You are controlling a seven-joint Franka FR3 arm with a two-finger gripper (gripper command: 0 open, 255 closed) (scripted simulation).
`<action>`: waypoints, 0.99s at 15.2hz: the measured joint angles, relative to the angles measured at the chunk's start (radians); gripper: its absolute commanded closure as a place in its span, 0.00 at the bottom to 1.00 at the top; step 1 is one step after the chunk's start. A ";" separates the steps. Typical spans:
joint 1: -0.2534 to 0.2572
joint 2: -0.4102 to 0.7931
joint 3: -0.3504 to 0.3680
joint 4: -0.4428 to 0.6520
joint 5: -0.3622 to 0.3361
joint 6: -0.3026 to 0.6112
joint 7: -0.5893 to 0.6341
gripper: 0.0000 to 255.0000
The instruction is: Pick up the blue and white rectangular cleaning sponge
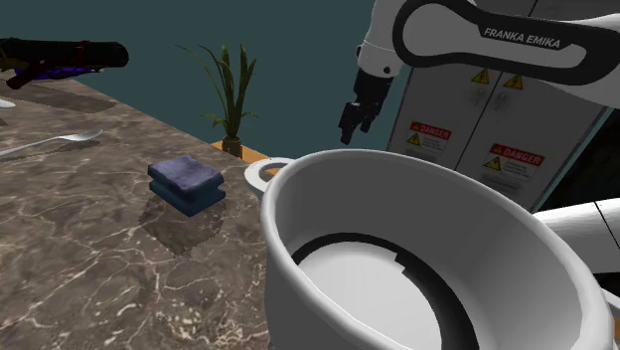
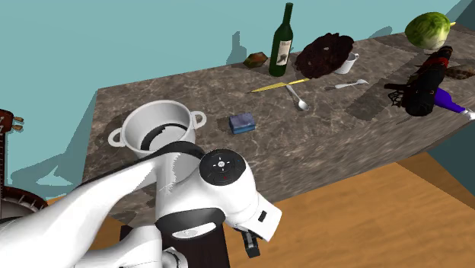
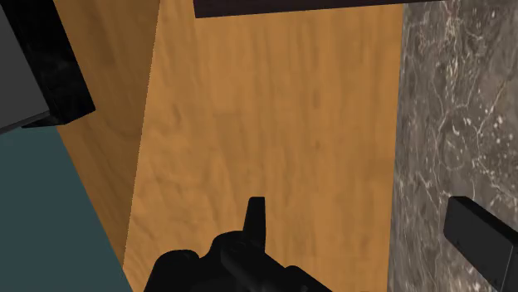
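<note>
The blue sponge point(image 1: 186, 182) lies untouched on the marble counter point(image 1: 79, 249), well below the gripper point(image 1: 356, 117) and off to the shoulder view's left of it. The gripper hangs clear of it; released or clenched, I cannot tell. By my judgement all 3 steps are left: approach, grasp, lift.

Franka arm point(image 1: 517, 45): white links, dark joints. The upper link lies roughly level across the shoulder view's top right, lettered FRANKA EMIKA, and bends down at the wrist point(image 1: 378, 60) toward that view's left. The black gripper point(image 1: 354, 124) hangs below the wrist, pointing down, in the air and touching nothing; in the wrist view its fingers point(image 3: 480, 239) stand apart with nothing between them. In the second exterior view the arm's bulky white joint point(image 2: 221, 169), with a round dark-rimmed cap, sits near, at bottom centre.
</note>
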 measured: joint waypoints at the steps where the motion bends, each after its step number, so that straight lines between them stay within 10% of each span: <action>1: 0.000 0.000 0.000 0.000 0.000 0.000 0.000 0.00; 15: 0.040 0.282 0.281 0.325 0.131 -0.205 0.336 0.00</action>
